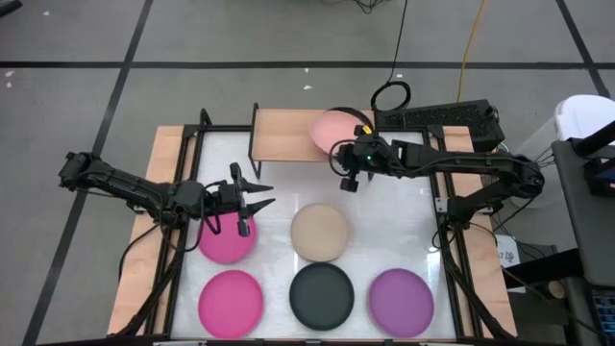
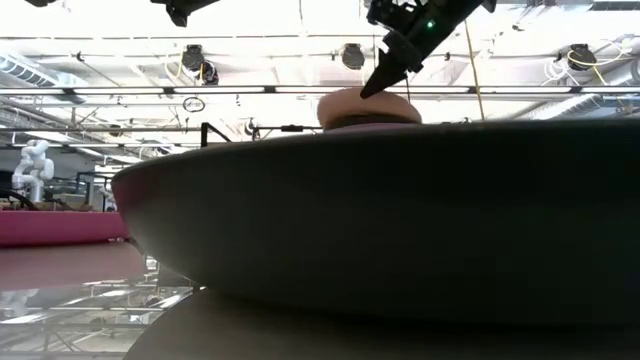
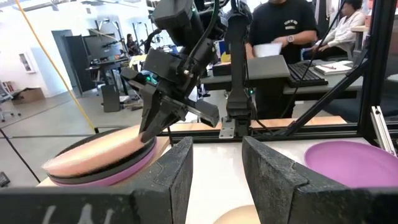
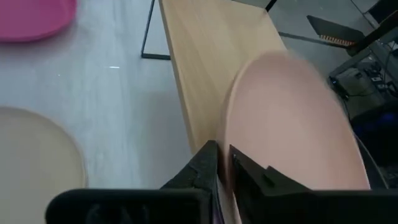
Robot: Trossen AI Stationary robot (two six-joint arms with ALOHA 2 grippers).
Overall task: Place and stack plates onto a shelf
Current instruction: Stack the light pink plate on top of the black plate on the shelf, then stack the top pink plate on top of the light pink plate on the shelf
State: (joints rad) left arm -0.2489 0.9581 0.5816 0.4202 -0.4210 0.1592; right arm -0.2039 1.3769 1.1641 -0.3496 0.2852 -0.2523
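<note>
Salmon plate (image 4: 289, 124) at right gripper (image 4: 224, 163) tips

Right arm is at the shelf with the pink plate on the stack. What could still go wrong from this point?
1. The right gripper sits at the rim of the salmon pink plate; drawing back could drag it off the stack.
2. That plate overhangs the shelf toward the table, so a nudge might tip it down.
3. The left gripper hovers open over a magenta plate, near the beige plate; both arms working centre-table risks a clash.
</note>
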